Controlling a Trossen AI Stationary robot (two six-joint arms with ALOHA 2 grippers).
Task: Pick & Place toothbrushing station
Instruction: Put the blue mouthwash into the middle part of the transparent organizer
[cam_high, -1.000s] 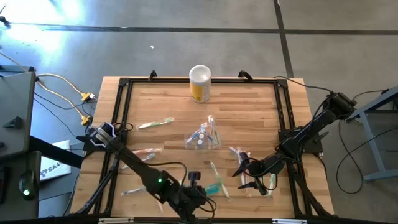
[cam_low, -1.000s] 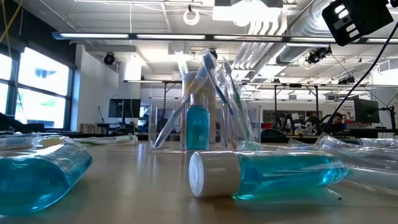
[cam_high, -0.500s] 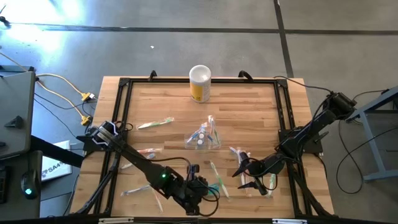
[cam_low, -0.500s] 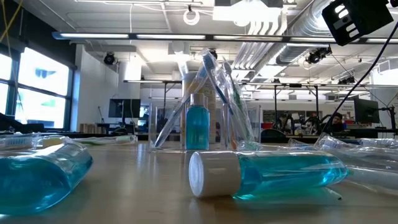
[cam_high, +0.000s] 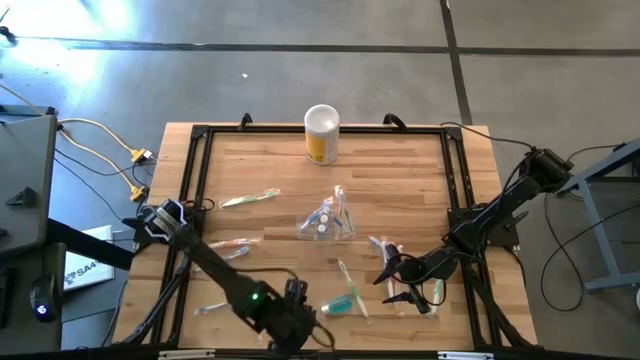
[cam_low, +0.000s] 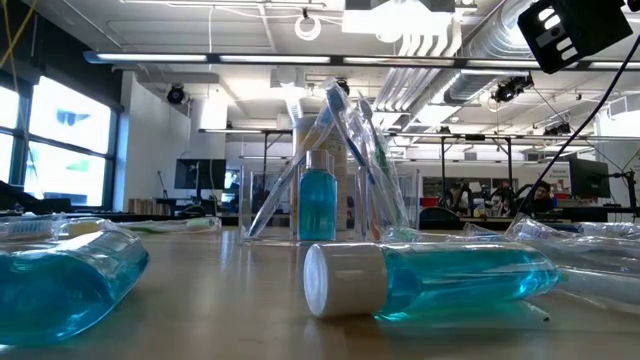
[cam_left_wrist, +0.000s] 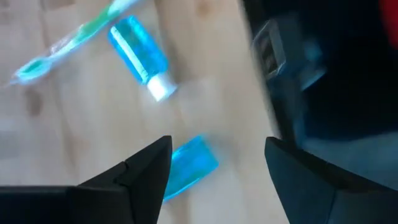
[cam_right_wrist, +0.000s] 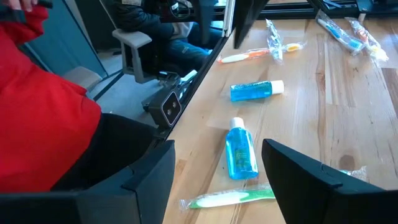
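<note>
Toothbrushing station mid-table — well apart from left pincer (near edge)

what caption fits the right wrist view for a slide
Open right gripper above two blue bottles and a green toothbrush on the wooden table.

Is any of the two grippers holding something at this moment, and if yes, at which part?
Nothing is held. The left gripper is open above a blue bottle on the table; the right gripper is open and empty.

Teal tubes with white caps, yellow canister.
</note>
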